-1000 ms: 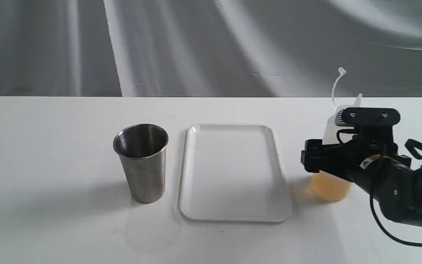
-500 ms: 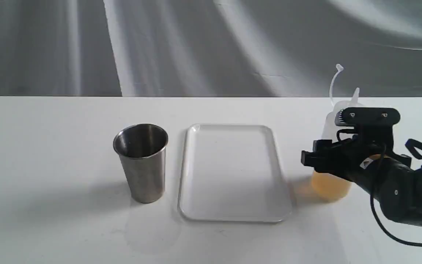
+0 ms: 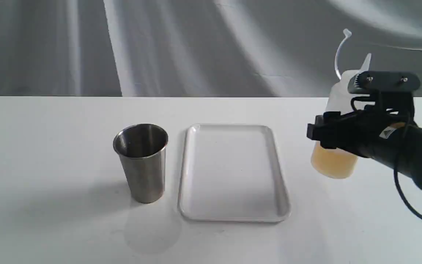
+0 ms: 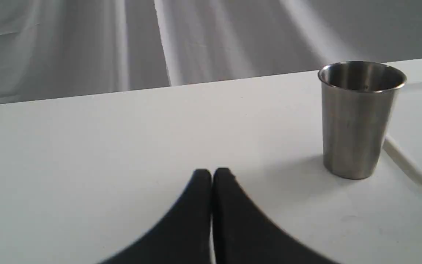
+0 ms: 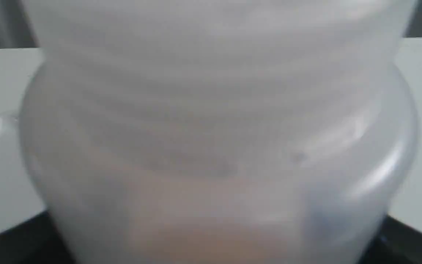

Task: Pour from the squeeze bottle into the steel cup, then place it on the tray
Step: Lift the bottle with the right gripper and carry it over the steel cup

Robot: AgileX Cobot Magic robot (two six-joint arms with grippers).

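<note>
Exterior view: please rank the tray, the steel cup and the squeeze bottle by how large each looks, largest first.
1. The tray, clearly largest.
2. The squeeze bottle, tall and narrow.
3. The steel cup, shorter but wider at its rim.
Places 2 and 3 are unsure: the right hand covers part of the bottle.

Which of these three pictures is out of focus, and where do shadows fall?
Right wrist view: the squeeze bottle fills the frame, blurred. Exterior view: sharp; the steel cup throws a soft shadow leftward on the table. Left wrist view: sharp, soft shadow beside the cup.
</note>
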